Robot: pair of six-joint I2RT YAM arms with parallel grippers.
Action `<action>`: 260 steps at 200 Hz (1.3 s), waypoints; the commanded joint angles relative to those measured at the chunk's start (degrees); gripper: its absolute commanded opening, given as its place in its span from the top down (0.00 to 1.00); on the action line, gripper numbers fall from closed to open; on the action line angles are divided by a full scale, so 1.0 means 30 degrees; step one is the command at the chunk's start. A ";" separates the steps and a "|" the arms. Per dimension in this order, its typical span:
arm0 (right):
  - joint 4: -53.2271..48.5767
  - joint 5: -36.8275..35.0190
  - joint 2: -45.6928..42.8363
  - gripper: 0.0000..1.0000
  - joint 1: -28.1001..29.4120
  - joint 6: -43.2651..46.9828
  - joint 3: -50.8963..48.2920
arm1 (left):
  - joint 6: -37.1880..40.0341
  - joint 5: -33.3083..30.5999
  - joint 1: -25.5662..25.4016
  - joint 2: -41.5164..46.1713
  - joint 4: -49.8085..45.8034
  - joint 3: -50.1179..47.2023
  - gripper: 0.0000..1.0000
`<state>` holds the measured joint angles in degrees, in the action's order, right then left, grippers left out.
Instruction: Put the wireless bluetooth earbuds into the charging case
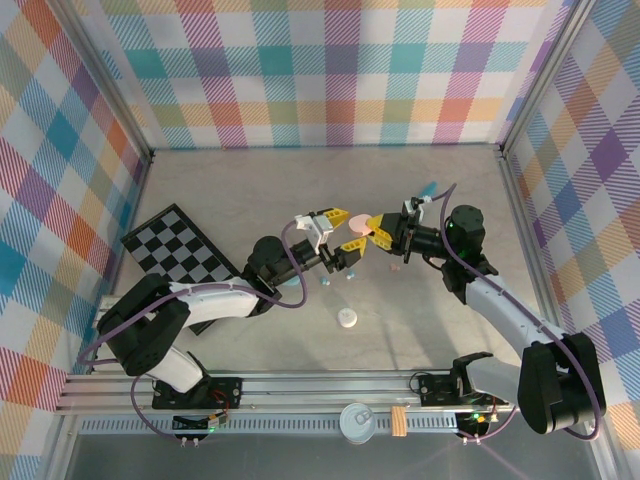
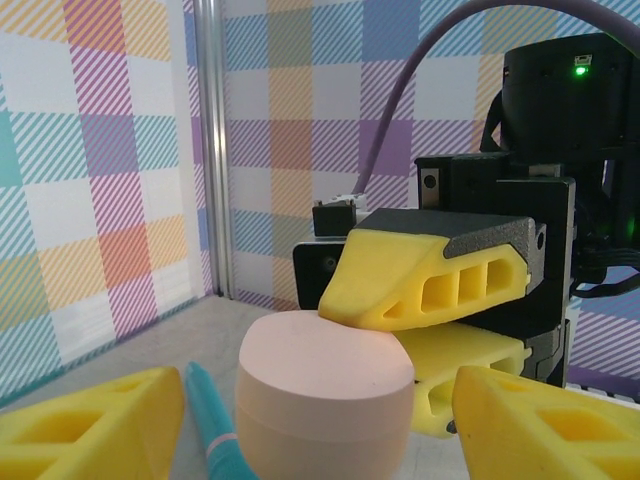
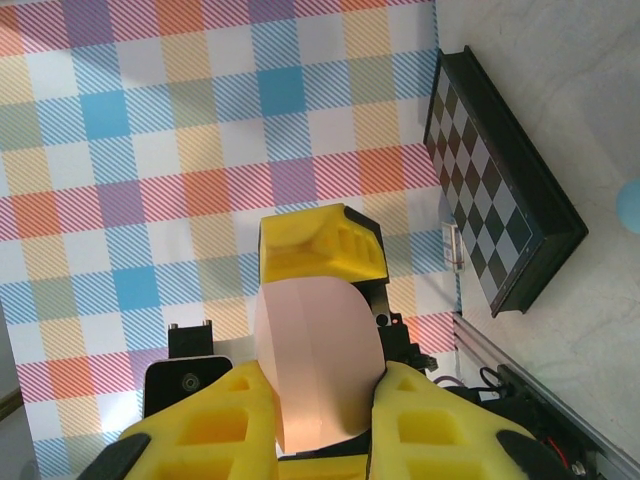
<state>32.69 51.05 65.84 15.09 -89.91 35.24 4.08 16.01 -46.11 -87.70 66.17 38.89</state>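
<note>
1. Right tool (image 1: 385, 232) clamps the pink case (image 2: 325, 390) aloft; left tool (image 1: 338, 232) straddles it, half-wide.
2. Earbuds (image 1: 323, 282) lie on the tabletop (image 1: 250, 180) below.
3. An uneven left squeeze could twist the case free and drop it.

The top camera looks down over the table (image 1: 250, 185); the wrist cameras face each other closely across the pink case (image 2: 325, 390).

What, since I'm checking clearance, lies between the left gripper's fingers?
The pink case, held by the right gripper, sits between the left gripper's fingers; the left wrist view shows it.
</note>
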 commanded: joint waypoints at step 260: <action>0.0413 0.0298 -0.0239 0.85 0.0372 -0.0060 0.0267 | 0.0005 0.1351 -0.0220 -0.0576 0.0419 0.0944 0.46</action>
<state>33.32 51.05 65.84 15.84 -90.83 35.24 4.10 18.28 -46.13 -89.41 66.04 40.14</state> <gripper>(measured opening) 0.194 0.554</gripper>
